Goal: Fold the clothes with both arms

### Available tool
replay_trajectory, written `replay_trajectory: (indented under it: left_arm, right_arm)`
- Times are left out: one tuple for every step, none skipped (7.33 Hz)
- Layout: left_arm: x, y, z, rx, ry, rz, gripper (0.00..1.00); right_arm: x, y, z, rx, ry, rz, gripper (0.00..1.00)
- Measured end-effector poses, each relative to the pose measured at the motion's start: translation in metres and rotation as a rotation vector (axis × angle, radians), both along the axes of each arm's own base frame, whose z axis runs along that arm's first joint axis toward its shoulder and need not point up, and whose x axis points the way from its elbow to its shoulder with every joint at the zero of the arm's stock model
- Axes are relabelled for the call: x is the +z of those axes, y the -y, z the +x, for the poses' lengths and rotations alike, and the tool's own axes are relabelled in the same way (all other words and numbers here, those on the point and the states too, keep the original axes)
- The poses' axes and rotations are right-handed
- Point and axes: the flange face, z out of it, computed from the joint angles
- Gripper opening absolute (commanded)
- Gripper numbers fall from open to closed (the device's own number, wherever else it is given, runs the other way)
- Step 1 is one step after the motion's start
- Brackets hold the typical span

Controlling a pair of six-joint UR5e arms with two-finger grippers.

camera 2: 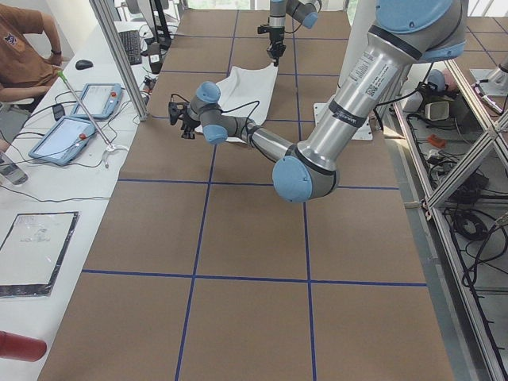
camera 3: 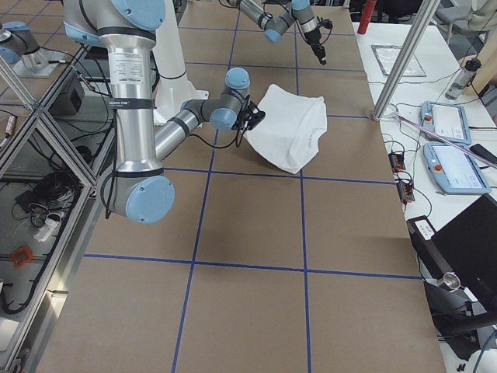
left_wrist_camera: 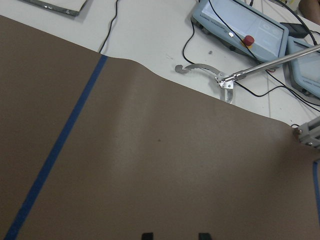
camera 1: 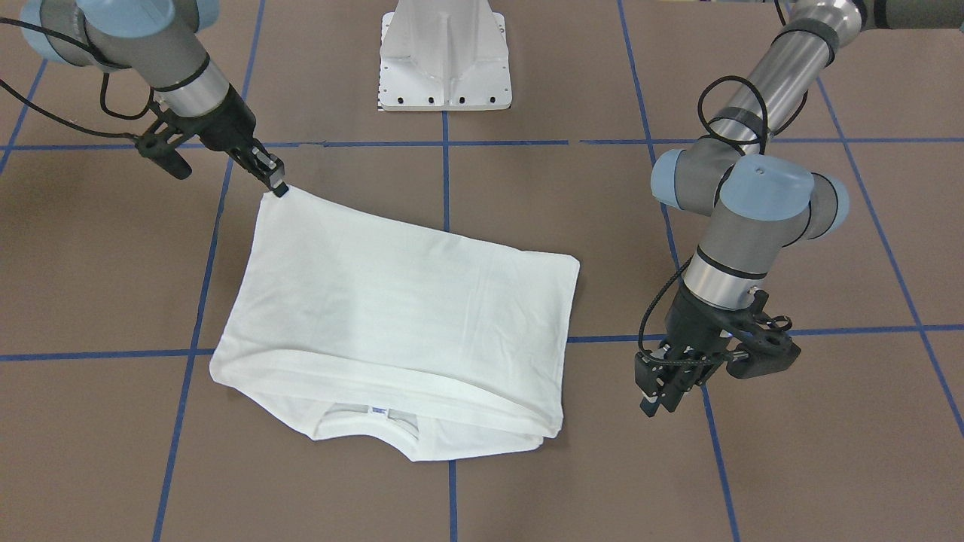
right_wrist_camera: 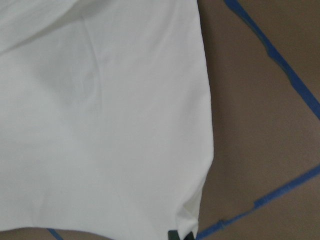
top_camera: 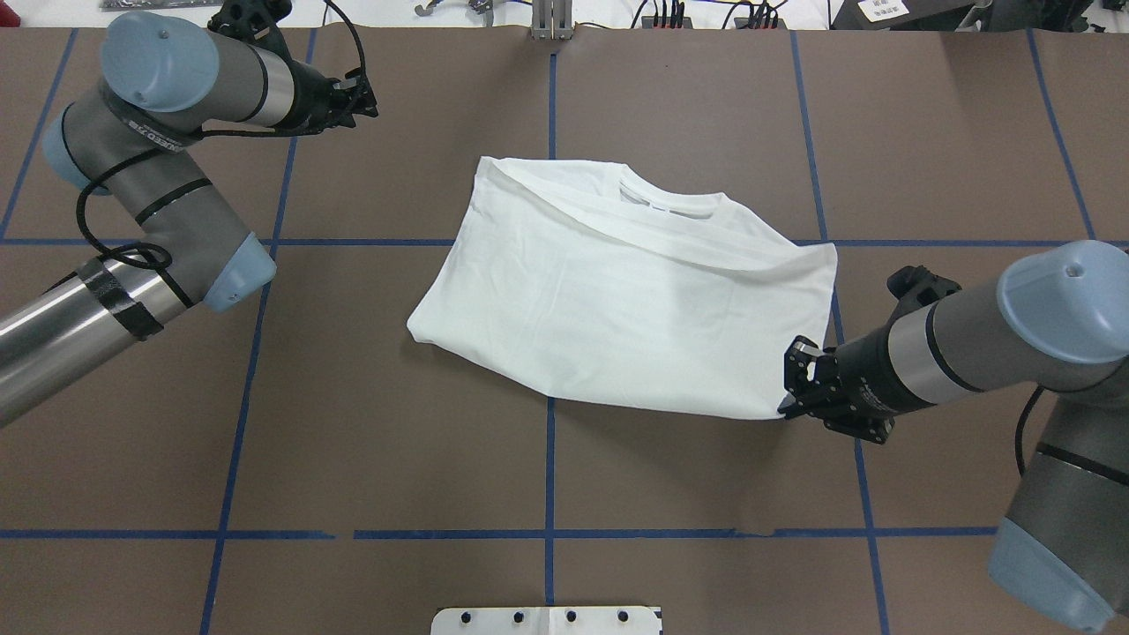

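The white T-shirt (camera 1: 399,301) lies folded on the brown table, its ribbed collar (camera 1: 376,429) and small neck label on the side away from the robot. It also shows in the overhead view (top_camera: 617,291). No printed text shows. My right gripper (camera 1: 279,188) is shut on the shirt's near corner, also seen from overhead (top_camera: 791,388); in the right wrist view the cloth (right_wrist_camera: 100,125) fills most of the frame. My left gripper (camera 1: 659,391) is open and empty, well clear of the shirt, near the table's far edge (top_camera: 362,93). Its fingertips (left_wrist_camera: 146,235) show over bare table.
The white pedestal base (camera 1: 444,60) stands at the robot's side of the table. Blue tape lines (top_camera: 549,459) grid the brown surface. Teach pendants (left_wrist_camera: 240,22) and cables lie on a side table beyond the far edge. A seated person (camera 2: 24,48) is there.
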Motion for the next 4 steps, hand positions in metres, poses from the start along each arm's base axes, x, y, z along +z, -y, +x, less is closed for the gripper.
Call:
replay_trajectory:
  left_arm:
    - [-0.019,-0.025,-0.007,0.048,-0.084,-0.037,0.45]
    - [-0.037,-0.057,-0.012,0.097,-0.162,-0.070,0.49]
    - [-0.054,-0.091,-0.012,0.139,-0.228,-0.103,0.54]
    - [-0.066,-0.123,-0.004,0.174,-0.279,-0.143,0.60]
  right_arm:
    - [-0.004,-0.037,-0.008,-0.125,0.022,-0.088,0.00]
    - [-0.005,-0.074,-0.021,-0.237,0.021,-0.156,0.99]
    - [0.004,-0.108,-0.031,-0.327,-0.008,-0.203,1.00]
    - [0.017,-0.130,-0.033,-0.377,-0.043,-0.230,1.00]
